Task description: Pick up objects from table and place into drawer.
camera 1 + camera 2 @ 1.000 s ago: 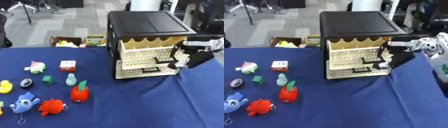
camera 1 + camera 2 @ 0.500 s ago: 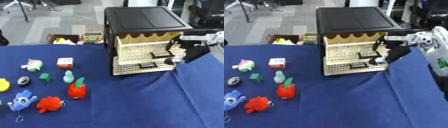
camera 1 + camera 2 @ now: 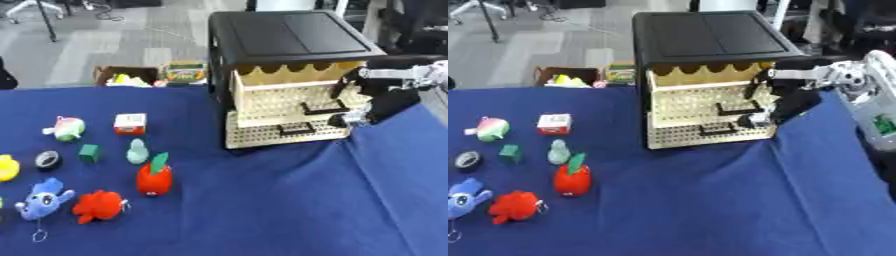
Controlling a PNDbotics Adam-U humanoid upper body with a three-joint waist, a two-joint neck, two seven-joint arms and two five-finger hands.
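Observation:
A black-topped cabinet [image 3: 293, 35] with two beige pegboard drawers [image 3: 289, 100] stands at the back right of the blue table [image 3: 262, 200]. My right hand [image 3: 378, 99] is at the right end of the drawer fronts, touching or nearly touching them beside the black handles. Toys lie at the left: a red apple with a green leaf [image 3: 154, 179], a red plush [image 3: 98, 205], a blue plush [image 3: 42, 199], a yellow duck [image 3: 5, 167], a black ring [image 3: 48, 159], a green cube [image 3: 89, 152], a teal pear shape [image 3: 136, 151], a red-and-white box [image 3: 129, 123] and a pink-and-green toy [image 3: 65, 128]. My left hand does not show.
Behind the table's far edge stand a cardboard box [image 3: 122, 77] with yellow things in it and a green carton [image 3: 184, 71] on the grey floor. A white part of my right arm [image 3: 872, 100] runs along the right side.
The whole picture has shifted, so the camera has moved. My right hand stays at the right end of the drawer fronts. The toys lie where they were.

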